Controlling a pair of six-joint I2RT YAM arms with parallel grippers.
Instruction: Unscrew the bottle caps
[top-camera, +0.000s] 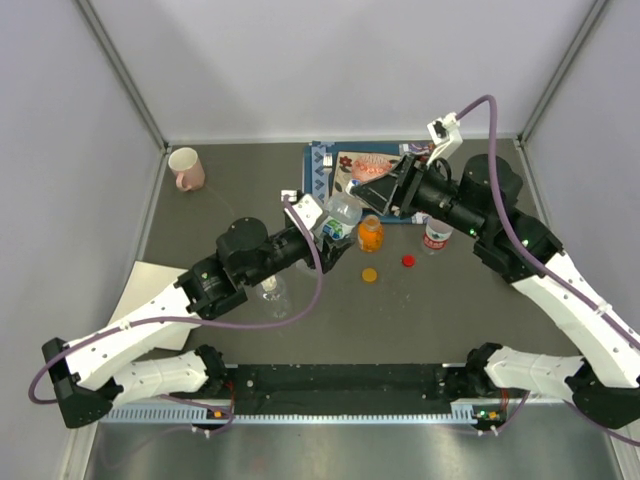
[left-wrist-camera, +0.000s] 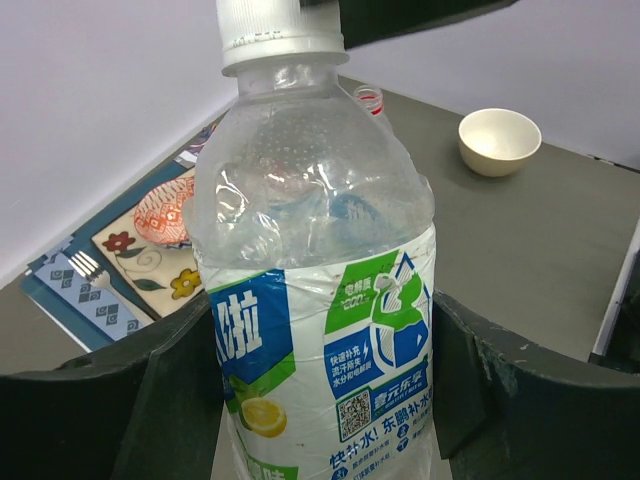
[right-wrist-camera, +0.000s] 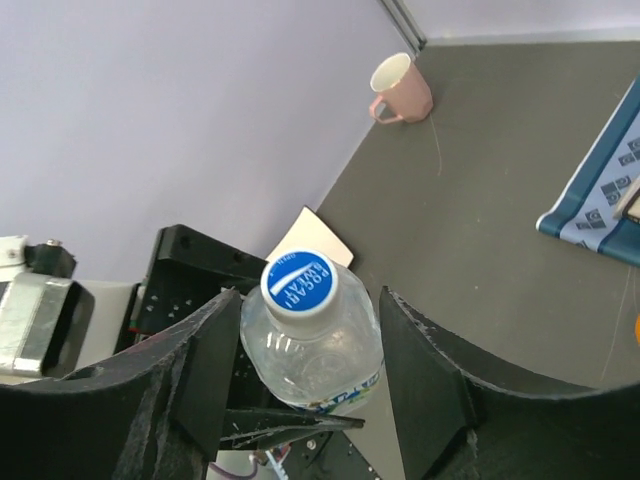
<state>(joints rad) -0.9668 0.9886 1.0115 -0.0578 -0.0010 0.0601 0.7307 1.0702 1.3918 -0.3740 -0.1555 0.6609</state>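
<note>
The left pincer (left-wrist-camera: 320, 340) is clenched on the blue-white labelled bottle (left-wrist-camera: 300, 230), which is held up in the air above the desk (top-camera: 450, 300). The right pincer (right-wrist-camera: 308, 300) straddles its blue cap (right-wrist-camera: 298, 282) with the jaws released, a gap on each side.

Both arms share one build: white shells on the long links, black drum-shaped joints between them. The left arm (top-camera: 130, 345) has a black base at seven o'clock of the overhead view, the right arm (top-camera: 570, 300) its twin at five. A purple cable (top-camera: 320, 268) runs along each. Small dark screw holes dot the white shells. Up close, the left fingers (left-wrist-camera: 110, 400) and right fingers (right-wrist-camera: 440, 400) are thick matte-black wedges, their edges scuffed pale.
</note>
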